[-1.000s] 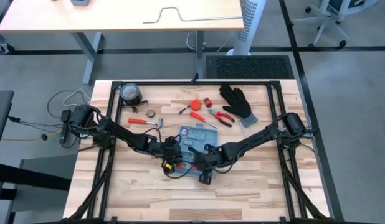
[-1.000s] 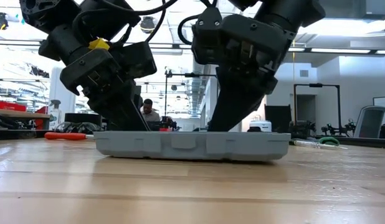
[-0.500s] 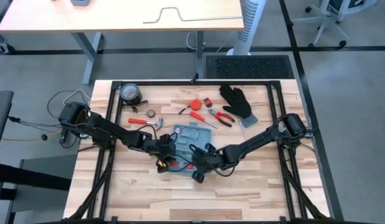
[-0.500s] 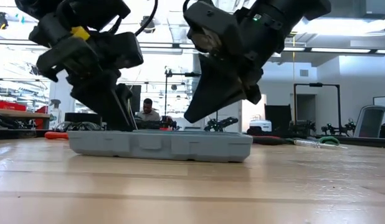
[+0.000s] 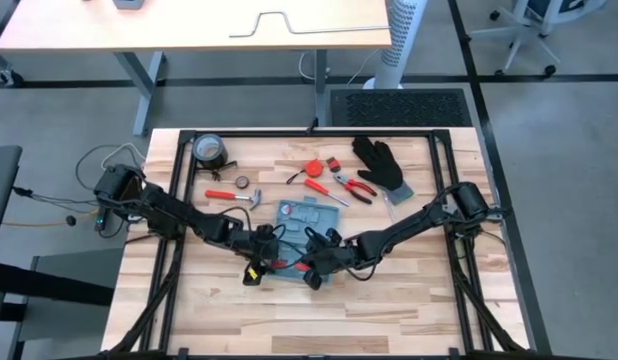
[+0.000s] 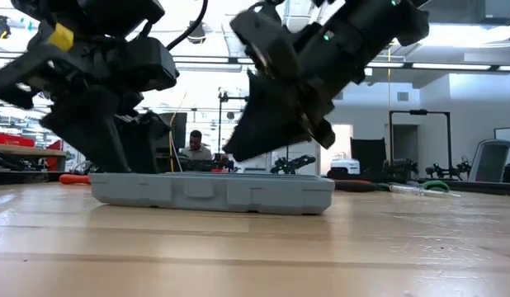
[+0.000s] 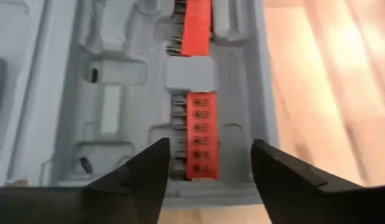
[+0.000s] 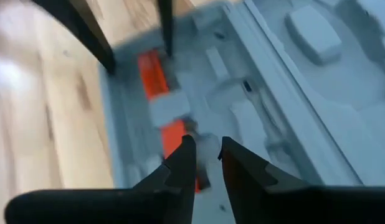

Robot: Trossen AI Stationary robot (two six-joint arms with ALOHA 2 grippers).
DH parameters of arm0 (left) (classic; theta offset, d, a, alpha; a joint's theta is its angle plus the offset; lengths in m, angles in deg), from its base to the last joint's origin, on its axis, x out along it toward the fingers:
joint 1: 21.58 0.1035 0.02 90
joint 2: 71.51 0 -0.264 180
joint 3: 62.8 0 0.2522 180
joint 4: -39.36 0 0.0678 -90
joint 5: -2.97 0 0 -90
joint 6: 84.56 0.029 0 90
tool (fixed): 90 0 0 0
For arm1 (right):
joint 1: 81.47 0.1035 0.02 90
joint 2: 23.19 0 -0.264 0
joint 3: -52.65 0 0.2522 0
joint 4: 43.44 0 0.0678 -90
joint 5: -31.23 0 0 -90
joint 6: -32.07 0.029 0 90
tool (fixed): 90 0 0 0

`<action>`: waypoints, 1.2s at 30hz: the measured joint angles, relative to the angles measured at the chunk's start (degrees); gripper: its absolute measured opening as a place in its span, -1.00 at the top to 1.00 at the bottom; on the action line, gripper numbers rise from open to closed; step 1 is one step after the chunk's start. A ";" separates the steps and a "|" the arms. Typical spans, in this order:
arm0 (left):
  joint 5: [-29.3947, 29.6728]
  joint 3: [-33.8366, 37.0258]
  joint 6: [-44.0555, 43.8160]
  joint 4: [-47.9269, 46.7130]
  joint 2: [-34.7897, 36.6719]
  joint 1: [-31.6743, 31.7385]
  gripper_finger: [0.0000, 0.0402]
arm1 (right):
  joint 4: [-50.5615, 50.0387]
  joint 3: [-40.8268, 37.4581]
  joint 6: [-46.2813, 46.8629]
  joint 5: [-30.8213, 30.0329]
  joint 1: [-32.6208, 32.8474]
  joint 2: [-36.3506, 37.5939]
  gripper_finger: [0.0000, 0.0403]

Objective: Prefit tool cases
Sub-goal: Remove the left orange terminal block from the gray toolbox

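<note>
The tool case [image 5: 307, 222] lies open and flat on the table's middle, light blue with moulded slots and orange bit strips [image 7: 199, 134]. My left gripper [image 7: 208, 162] is open at the case's near-left end [image 6: 115, 157], its fingers pointing down over the tray beside the near rim. My right gripper [image 8: 207, 149] hangs tilted above the case's near part [image 6: 238, 148], clear of it. Its fingers are almost together, with only a narrow gap and nothing between them. My left gripper stands with its open fingers [image 7: 152, 168] on either side of an orange bit strip by the case's near rim [image 7: 199, 190]. Whether the fingertips touch the tray I cannot tell.
On the far half of the table lie a hammer [image 5: 235, 197], a tape roll [image 5: 209, 150], pliers [image 5: 355, 188], small orange tools [image 5: 314, 170] and a black glove [image 5: 379, 165]. Bare wood runs along the near edge [image 5: 309, 320].
The case has slid along the table toward the left edge and then stopped, still flat. My left gripper has gone left and toward the near edge. My right gripper has risen off the case and tipped further over.
</note>
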 joint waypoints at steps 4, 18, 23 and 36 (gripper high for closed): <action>3.83 -0.14 0.48 0.98 -1.10 -0.66 -0.23 | 2.28 -1.57 0.67 -0.02 -0.81 0.15 0.56; 4.19 -0.39 2.43 0.79 -2.59 -2.50 -0.08 | 3.67 -2.15 -0.47 0.11 -4.43 0.13 0.56; 5.16 -0.46 2.02 0.18 -3.41 -2.61 0.02 | 4.20 -2.15 -0.95 0.21 -5.22 0.13 0.57; 6.99 -1.61 -1.95 0.83 -9.62 -1.97 0.07 | 3.85 -2.14 -2.50 3.24 -5.34 0.13 0.57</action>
